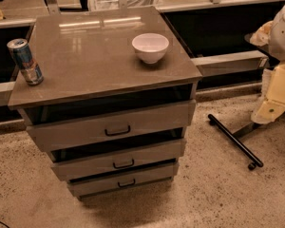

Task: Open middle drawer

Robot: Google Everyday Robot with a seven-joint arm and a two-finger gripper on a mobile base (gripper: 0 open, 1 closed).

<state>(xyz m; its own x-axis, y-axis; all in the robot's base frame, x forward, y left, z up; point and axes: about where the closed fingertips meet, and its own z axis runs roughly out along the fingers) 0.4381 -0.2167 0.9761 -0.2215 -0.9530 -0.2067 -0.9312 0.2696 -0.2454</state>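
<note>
A grey-brown cabinet (104, 56) stands in the middle of the camera view with three drawers stacked in its front. The middle drawer (147, 153) has a long flat front and a small black bar handle (123, 164) at its centre. A dark gap shows above its front panel. The taller top drawer (152, 120) is above it and the slimmest bottom drawer (147, 174) is below it. My gripper (268, 110), on a cream and white arm, is at the far right edge, well to the right of the cabinet and touching no drawer.
A drink can (25, 61) stands on the cabinet top at the left edge and a white bowl (150, 47) at the right. A black bar on small wheels (235, 141) lies on the speckled floor to the right. A low ledge (228, 61) runs behind the cabinet.
</note>
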